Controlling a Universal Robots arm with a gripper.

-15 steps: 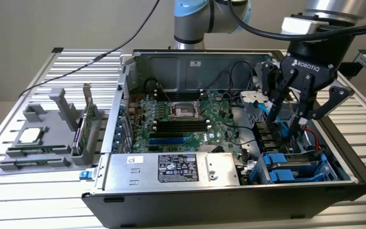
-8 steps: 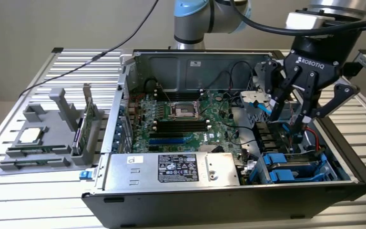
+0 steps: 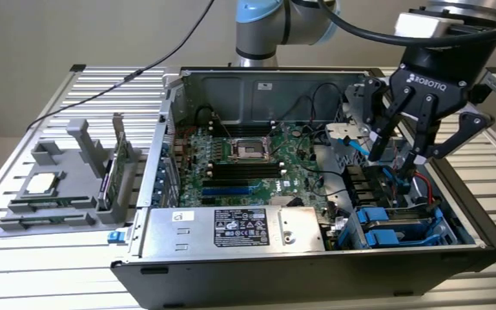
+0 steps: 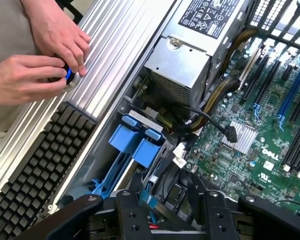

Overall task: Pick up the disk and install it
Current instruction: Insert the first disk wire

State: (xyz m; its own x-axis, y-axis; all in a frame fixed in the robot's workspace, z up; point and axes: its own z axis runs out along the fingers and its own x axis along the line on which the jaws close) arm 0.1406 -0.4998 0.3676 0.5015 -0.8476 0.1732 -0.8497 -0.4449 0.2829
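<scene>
Gripper hangs spread and empty over the PC case. Disk in its blue carrier sits low in the case's near corner, on the exterior view's right. I judge it dense, rigid and shock-sensitive. I'd grip the carrier's long edges, not the label face.

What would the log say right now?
claw: open, holds nothing | where: above case | disk: in case, below claw, not touched
</scene>
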